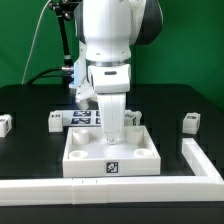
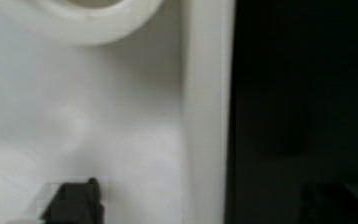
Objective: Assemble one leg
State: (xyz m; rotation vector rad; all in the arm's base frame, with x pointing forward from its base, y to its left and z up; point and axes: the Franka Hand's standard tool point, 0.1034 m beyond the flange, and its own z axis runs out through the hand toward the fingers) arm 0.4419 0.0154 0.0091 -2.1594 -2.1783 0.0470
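White panel [image 1: 112, 148] near the counter's front edge is overhung by the gripper [image 2: 202, 205], fingers [image 2: 73, 200] spread, nothing pinched; four legs are seen aside.

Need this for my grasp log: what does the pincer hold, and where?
Nothing; the pincer is open, its fingers straddling the white panel's edge.
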